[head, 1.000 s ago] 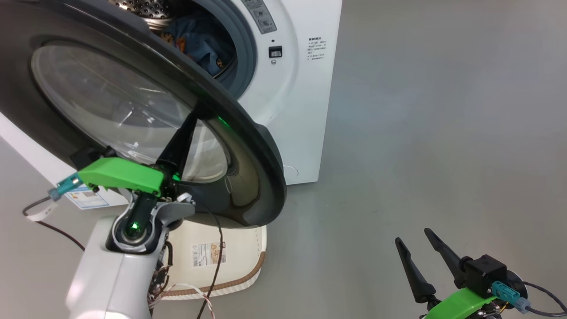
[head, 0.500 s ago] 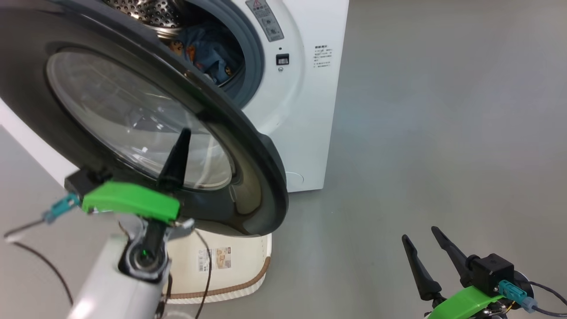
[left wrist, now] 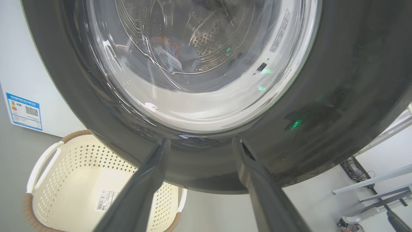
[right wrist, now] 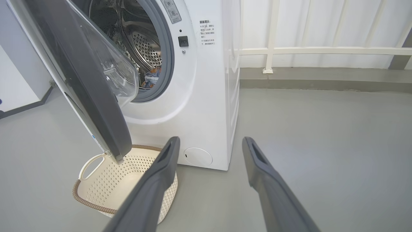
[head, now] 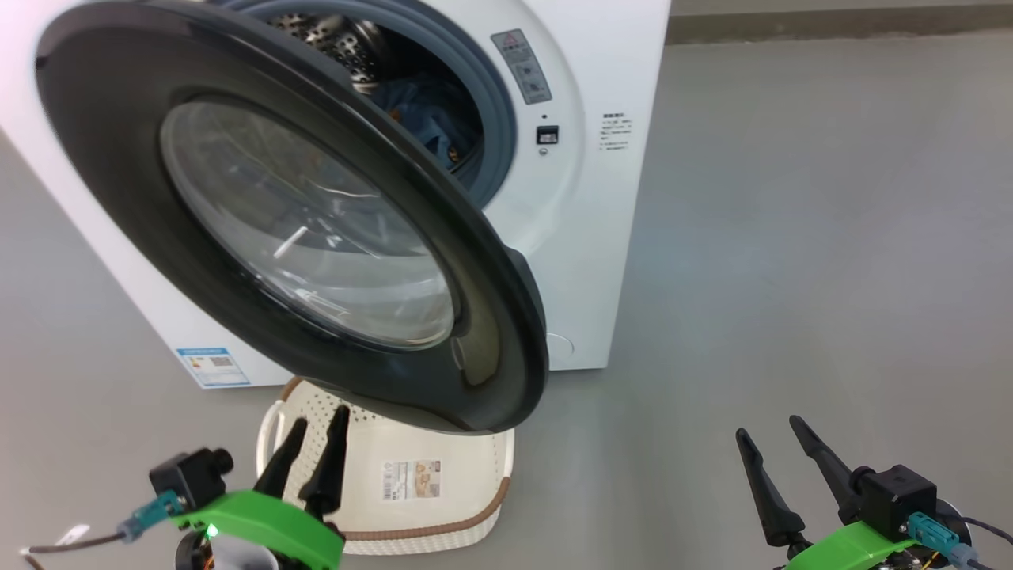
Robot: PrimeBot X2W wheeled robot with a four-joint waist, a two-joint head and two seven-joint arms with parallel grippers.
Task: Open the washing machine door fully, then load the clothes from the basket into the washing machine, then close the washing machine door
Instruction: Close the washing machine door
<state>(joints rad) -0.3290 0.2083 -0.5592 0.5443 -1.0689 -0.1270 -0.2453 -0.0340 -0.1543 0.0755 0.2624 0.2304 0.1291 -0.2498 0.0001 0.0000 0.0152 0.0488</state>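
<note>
Just above the left gripper's (head: 320,419) spread jaws, the washing machine door (head: 119,158) hangs half-shut, clothes (head: 431,119) beyond it in the drum (head: 332,36); a glancing push could slip off the glossy rim (head: 506,332), leaving it unlatched. Beside it, the right gripper's (head: 768,427) jaws gape empty.

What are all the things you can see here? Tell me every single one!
washing machine: one, white, on the grey floor
washing machine door: one, black rim, clear glass, partly open
clothes: one bundle, light blue and orange, inside the washing machine
basket: one, cream, brown rim, on the floor under the door
energy label: one, blue and white, low on the machine
round cap: one, white, low on the machine's front
railing: one, white, beyond the machine
left gripper: one, dark fingers, open, near the basket
right gripper: one, dark fingers, open, above bare floor
</note>
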